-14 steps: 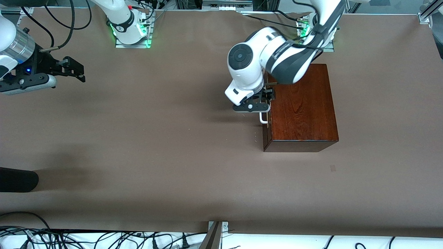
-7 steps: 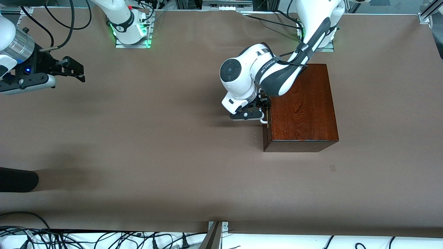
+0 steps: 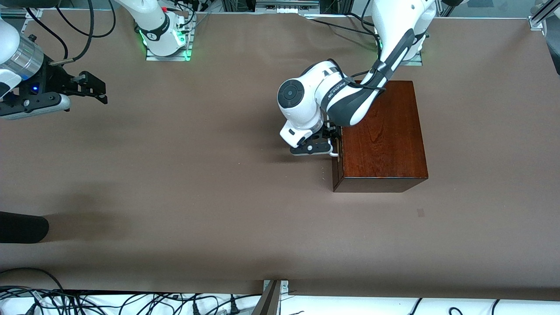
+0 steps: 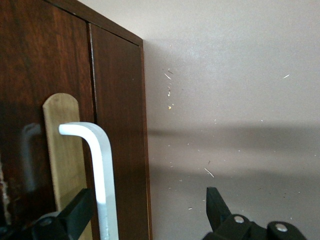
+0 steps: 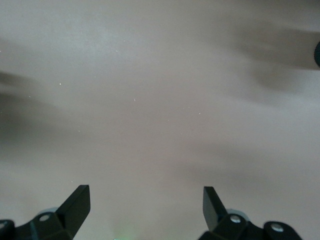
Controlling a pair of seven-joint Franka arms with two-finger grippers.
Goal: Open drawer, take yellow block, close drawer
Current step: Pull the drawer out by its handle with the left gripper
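The mahogany box (image 3: 380, 135) stands toward the left arm's end of the table. Its drawer is shut, with the dark front (image 4: 115, 100) flush with the box. My left gripper (image 3: 330, 143) is in front of the drawer, open, with the white loop handle (image 4: 102, 175) between its fingers, close to one fingertip (image 4: 80, 210) and apart from the other. The handle's end also shows in the front view (image 3: 334, 153). The yellow block is hidden. My right gripper (image 3: 98, 89) is open and empty over the bare table at the right arm's end, where that arm waits.
A dark rounded object (image 3: 22, 227) reaches in at the right arm's end, nearer to the front camera. Cables (image 3: 131, 304) lie along the table's edge nearest the front camera. Brown tabletop (image 3: 197, 175) spreads in front of the drawer.
My left arm has lowered, bringing its open gripper down along the drawer front and round the white handle. The drawer and the right arm have not moved.
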